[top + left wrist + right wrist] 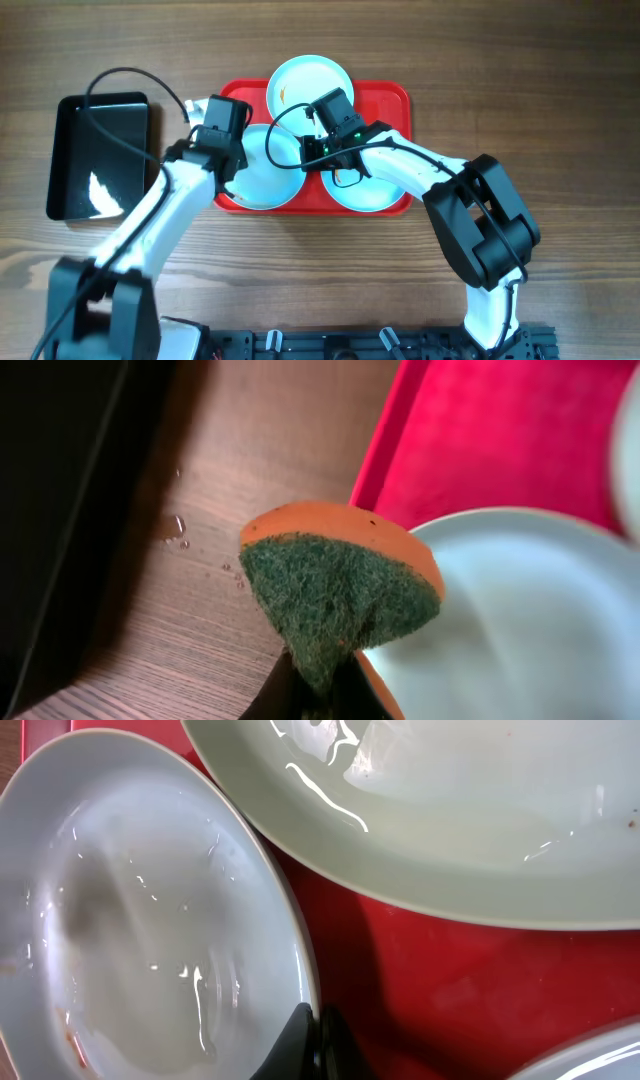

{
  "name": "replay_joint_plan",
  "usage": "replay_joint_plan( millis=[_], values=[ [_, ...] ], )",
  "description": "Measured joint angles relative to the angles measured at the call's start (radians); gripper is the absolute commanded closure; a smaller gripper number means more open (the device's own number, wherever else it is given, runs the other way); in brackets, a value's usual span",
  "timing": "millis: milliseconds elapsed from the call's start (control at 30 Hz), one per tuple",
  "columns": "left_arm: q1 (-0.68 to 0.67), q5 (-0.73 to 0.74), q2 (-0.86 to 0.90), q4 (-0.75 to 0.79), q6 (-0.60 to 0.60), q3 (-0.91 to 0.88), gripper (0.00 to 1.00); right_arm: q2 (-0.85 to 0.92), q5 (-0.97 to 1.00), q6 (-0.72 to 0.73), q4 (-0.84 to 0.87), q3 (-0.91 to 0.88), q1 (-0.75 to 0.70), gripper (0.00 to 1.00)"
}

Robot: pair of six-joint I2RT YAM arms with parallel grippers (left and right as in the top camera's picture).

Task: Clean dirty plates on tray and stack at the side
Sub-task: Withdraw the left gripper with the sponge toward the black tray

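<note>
Plate (520, 620) on tray (500, 430), rim just beside sponge (340, 595) in left gripper (318, 698)

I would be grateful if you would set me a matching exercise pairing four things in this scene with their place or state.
1 sponge
2 black tray
3 red tray
4 right gripper

a shut, above the red tray
b carries the plates
c pinched in the left gripper
d on the table, beside the red tray

Pairs: 1-c, 2-d, 3-b, 4-a
</note>
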Motion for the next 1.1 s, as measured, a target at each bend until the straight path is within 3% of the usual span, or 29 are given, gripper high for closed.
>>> replay_joint_plan(
  millis=[167, 533, 900, 1100],
  values=[
    [-0.001, 0.041, -0.017, -0.015, -0.001, 0.0, 0.96, -0.001, 0.003, -0.008, -0.004, 0.0, 0.0, 0.95],
    [-0.001, 0.36, -0.014, 0.01, -0.008, -0.009, 0.96, -0.025, 0.104, -0.019, -0.05, 0.0, 0.0, 0.96],
    [-0.001, 0.417, 0.104, 0.041, -0.029, -0.069, 0.96, -0.025, 0.105, -0.019, -0.053, 0.0, 0.0, 0.96],
    [-0.002, 0.297, 0.142, 0.037, -0.029, -0.069, 0.96, -0.025, 0.105, -0.019, -0.057, 0.001, 0.0, 0.96]
  ],
)
